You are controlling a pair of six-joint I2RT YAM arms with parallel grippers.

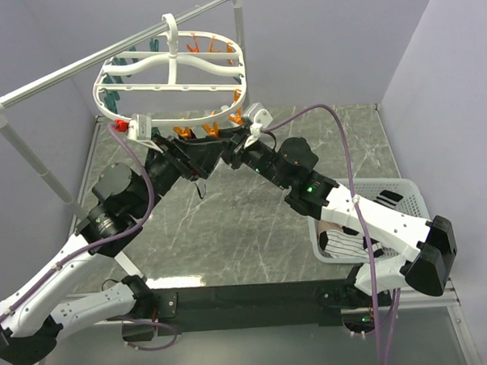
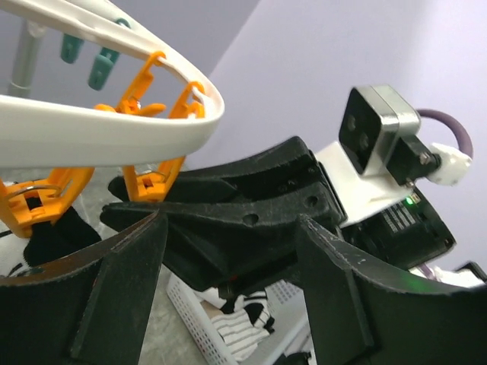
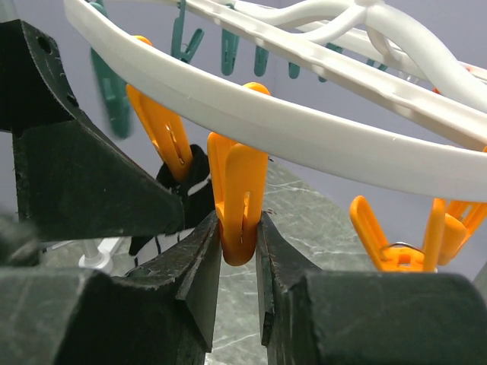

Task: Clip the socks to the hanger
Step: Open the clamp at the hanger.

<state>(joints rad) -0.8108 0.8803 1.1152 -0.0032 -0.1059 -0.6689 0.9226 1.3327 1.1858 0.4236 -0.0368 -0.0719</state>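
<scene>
The white oval hanger [image 1: 174, 82] hangs from the rail, orange and teal clips along its rim. Both grippers meet under its near edge. My right gripper [image 3: 240, 243] is shut on the lower end of an orange clip [image 3: 242, 182], squeezing it from both sides. One clip to the left, a black-and-white sock [image 3: 190, 190] hangs clipped; it also shows as the dark sock [image 2: 53, 237] in the left wrist view. My left gripper [image 2: 232, 243] is open, its fingers wide apart around the right gripper's black fingers [image 2: 228, 205], nothing gripped. More socks [image 1: 343, 244] lie in the basket.
A silver rail [image 1: 61, 73] on white-jointed posts carries the hanger across the back left. A white lattice basket [image 1: 407, 193] stands on the marble table at the right, beside the right arm. Purple walls close in the back and sides.
</scene>
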